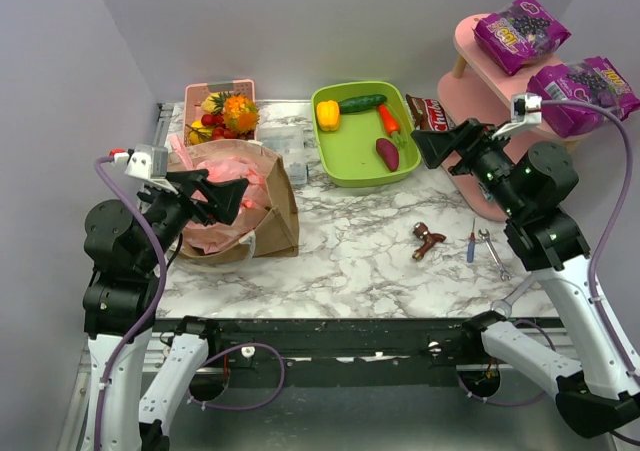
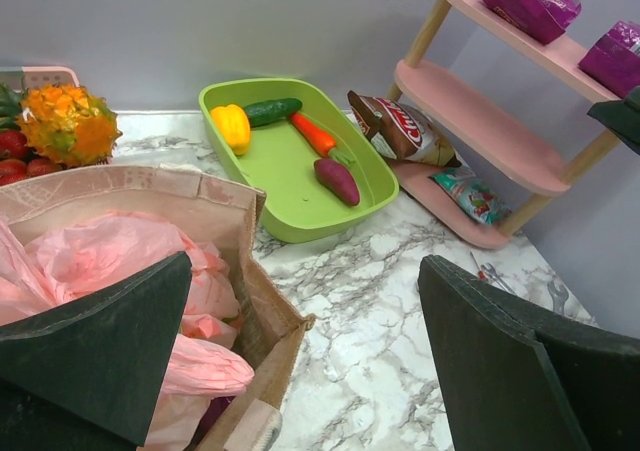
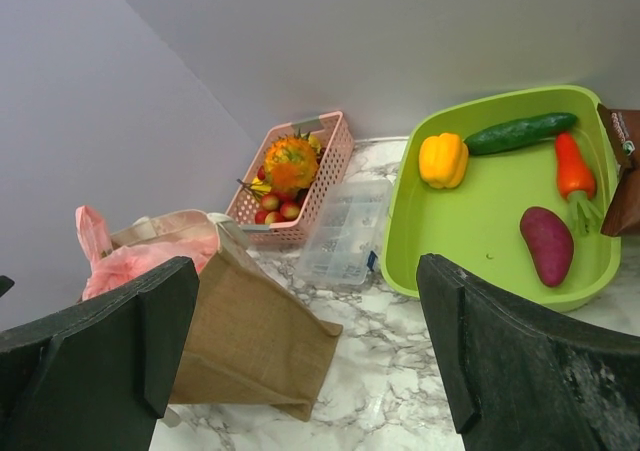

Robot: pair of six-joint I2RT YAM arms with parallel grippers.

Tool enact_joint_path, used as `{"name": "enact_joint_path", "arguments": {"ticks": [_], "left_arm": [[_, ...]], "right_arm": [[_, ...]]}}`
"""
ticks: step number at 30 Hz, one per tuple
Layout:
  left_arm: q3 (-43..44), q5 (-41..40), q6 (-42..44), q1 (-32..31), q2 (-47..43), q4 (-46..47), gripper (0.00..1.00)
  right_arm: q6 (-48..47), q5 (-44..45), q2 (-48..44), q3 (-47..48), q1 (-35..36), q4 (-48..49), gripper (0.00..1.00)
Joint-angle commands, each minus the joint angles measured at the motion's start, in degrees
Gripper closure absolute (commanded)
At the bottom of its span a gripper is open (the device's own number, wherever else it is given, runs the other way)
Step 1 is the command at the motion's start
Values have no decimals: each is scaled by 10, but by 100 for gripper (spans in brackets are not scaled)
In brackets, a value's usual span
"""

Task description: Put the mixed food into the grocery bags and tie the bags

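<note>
The brown bag (image 1: pixel 275 211) stands open at the table's left, with the crinkly pink plastic bag (image 1: pixel 225 196) stuffed inside it; both also show in the left wrist view (image 2: pixel 250 271) (image 2: pixel 110 261) and the right wrist view (image 3: pixel 250 341) (image 3: pixel 140 256). A green tray (image 1: pixel 350 156) holds a yellow pepper (image 1: pixel 328 114), cucumber (image 1: pixel 362 102), carrot (image 1: pixel 390 120) and purple sweet potato (image 1: pixel 387 153). My left gripper (image 1: pixel 228 196) is open and empty above the bag's mouth. My right gripper (image 1: pixel 435 143) is open and empty, raised beside the tray's right edge.
A pink slatted basket (image 1: pixel 220 111) of fruit stands at the back left, a clear plastic box (image 1: pixel 290 151) beside it. A pink shelf (image 1: pixel 480 71) at right carries purple snack packets (image 1: pixel 520 33) and a chip bag (image 1: pixel 425 111). A small brown figure (image 1: pixel 428 239), a screwdriver and a wrench lie front right.
</note>
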Motion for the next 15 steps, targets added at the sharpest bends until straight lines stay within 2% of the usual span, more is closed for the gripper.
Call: {"name": "enact_joint_path", "arguments": {"ticks": [1, 15], "left_arm": [[-7, -7, 13, 3, -10, 2, 2], [-18, -37, 19, 3, -49, -30, 2]], "right_arm": [[2, -2, 8, -6, -3, 9, 0], [17, -50, 38, -11, -4, 36, 0]]}}
